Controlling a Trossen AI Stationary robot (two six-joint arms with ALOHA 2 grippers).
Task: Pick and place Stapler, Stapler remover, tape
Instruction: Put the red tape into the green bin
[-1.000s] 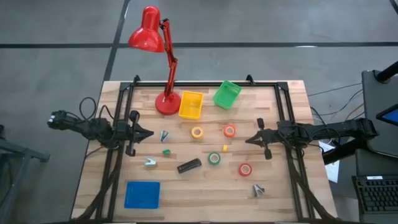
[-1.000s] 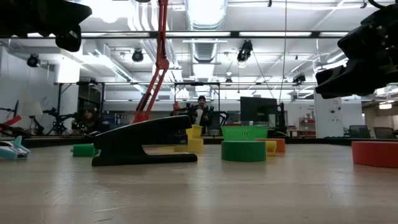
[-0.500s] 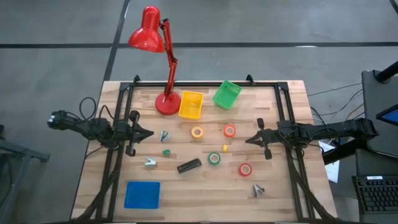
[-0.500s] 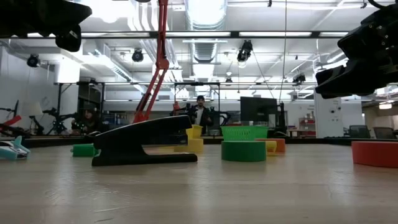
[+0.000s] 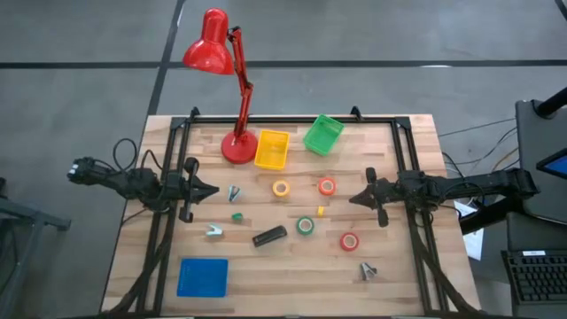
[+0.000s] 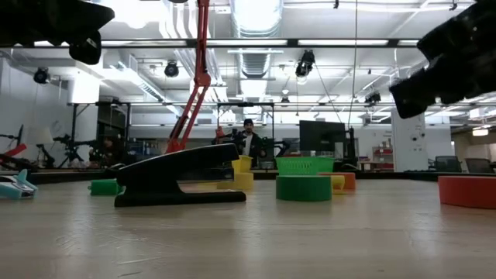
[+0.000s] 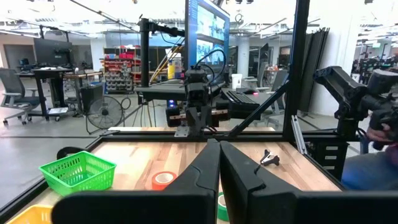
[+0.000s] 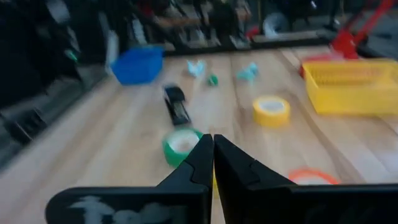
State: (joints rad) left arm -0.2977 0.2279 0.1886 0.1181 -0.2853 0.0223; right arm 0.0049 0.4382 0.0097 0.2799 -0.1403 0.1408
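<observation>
I see the stapler point(image 5: 269, 237) lying mid-table, at about eight o'clock from my right gripper point(image 5: 354, 198) and four o'clock from my left gripper point(image 5: 213, 190). Both are closed, empty. Wooden table point(image 5: 407, 275); a person point(image 6: 249, 139) stands far behind.

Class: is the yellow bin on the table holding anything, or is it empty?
Empty. From above, the yellow bin shows only bare yellow floor; the stapler and tape rolls lie out on the table.

Four tape rolls point(image 5: 281, 188); three bins point(image 5: 272, 149); one stapler point(image 5: 269, 236); one lamp point(image 5: 221, 80); two arms point(image 5: 133, 183).
</observation>
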